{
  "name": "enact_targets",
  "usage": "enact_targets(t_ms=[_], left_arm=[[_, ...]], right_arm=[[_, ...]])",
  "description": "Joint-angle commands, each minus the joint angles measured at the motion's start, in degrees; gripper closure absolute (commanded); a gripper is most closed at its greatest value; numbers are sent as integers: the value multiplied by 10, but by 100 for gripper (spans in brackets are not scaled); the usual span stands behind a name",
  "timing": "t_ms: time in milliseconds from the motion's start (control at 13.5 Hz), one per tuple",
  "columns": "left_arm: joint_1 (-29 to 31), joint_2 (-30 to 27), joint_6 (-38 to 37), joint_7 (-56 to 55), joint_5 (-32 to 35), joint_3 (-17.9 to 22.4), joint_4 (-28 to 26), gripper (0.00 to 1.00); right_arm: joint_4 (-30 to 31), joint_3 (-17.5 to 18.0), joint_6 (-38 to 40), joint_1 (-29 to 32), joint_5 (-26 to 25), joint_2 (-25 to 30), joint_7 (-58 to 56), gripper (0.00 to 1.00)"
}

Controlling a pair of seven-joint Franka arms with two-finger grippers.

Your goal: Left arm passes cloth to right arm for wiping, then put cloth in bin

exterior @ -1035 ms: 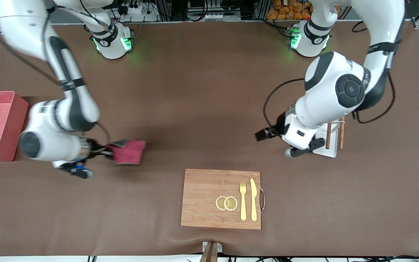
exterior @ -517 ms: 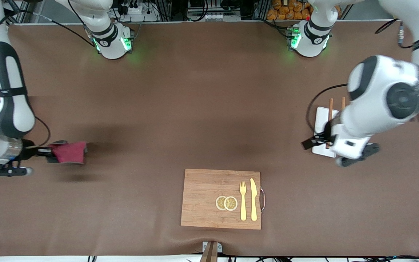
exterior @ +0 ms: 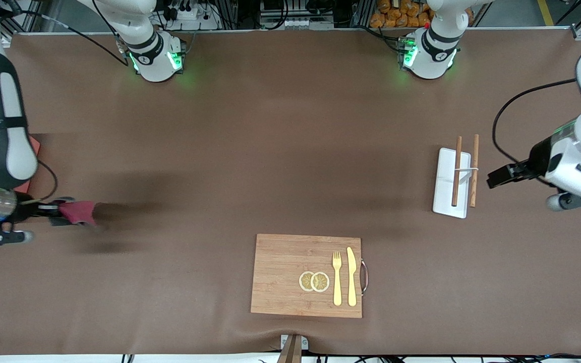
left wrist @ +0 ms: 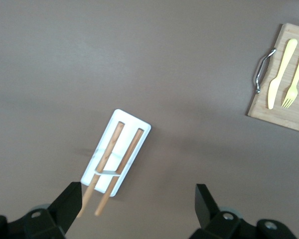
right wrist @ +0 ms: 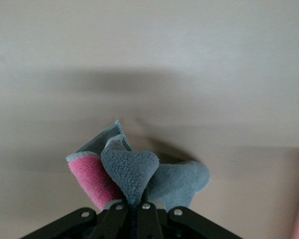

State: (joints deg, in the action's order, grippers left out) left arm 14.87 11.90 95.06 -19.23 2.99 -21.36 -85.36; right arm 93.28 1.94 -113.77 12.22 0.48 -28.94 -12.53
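Observation:
My right gripper (exterior: pixel 53 207) is shut on the cloth (exterior: pixel 79 212), which hangs crimson-pink over the table at the right arm's end. In the right wrist view the cloth (right wrist: pixel 134 169) bunches grey and pink from the pinched fingers (right wrist: pixel 139 211). The salmon-pink bin (exterior: pixel 32 151) shows only as a sliver beside the right arm's forearm; most of it is hidden. My left gripper (exterior: pixel 497 177) is open and empty, over the table at the left arm's end beside the white tray. In the left wrist view its fingertips (left wrist: pixel 70 199) stand wide apart.
A white tray (exterior: pixel 444 181) with two wooden chopsticks (exterior: pixel 457 171) lies toward the left arm's end; it also shows in the left wrist view (left wrist: pixel 134 124). A wooden cutting board (exterior: pixel 280 275) with lemon slices (exterior: pixel 314 281), a fork (exterior: pixel 337 277) and a knife (exterior: pixel 352 276) lies near the front edge.
My right gripper has carried the cloth toward the right arm's end of the table, close to the bin. My left arm has pulled back past the tray toward its own end.

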Motion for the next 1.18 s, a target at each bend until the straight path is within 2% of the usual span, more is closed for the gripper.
enact_targets(t_ms=[0, 74, 148, 296, 370, 517, 665, 739, 887, 1035, 1109], left_arm=[[5, -44, -36, 19, 12, -1, -10, 0], [-4, -51, -60, 27, 12, 12, -9, 0], [-33, -61, -66, 52, 11, 47, -9, 0], [-130, -98, -68, 117, 4, 163, -16, 0], [-160, -107, -78, 134, 2, 193, -16, 0], [-191, -132, -88, 157, -10, 220, -20, 0], [-222, -145, -91, 185, -19, 246, -23, 0], [-230, -146, -95, 195, -19, 247, -23, 0], [-237, -146, -109, 211, -19, 248, -22, 0], [-245, -146, -119, 217, -19, 256, -22, 0], [-256, -150, -124, 218, -19, 276, -22, 0]], right_arm=[[21, -1, -7, -69, 35, 2, 106, 100], [21, 0, -8, -96, 38, -1, 159, 100], [22, -1, -12, -131, 48, -2, 214, 100], [19, 0, -18, -197, 58, -2, 344, 100], [18, -1, -32, -234, 76, -1, 393, 100], [20, -2, -52, -276, 83, 9, 463, 100], [18, -4, -27, -266, 82, 38, 458, 100], [16, -4, -7, -248, 79, 53, 433, 100], [16, -6, 6, -201, 75, 71, 320, 100], [-4, -6, 15, -126, 73, 73, 160, 100], [-19, -11, 33, -99, 63, 75, 106, 100]])
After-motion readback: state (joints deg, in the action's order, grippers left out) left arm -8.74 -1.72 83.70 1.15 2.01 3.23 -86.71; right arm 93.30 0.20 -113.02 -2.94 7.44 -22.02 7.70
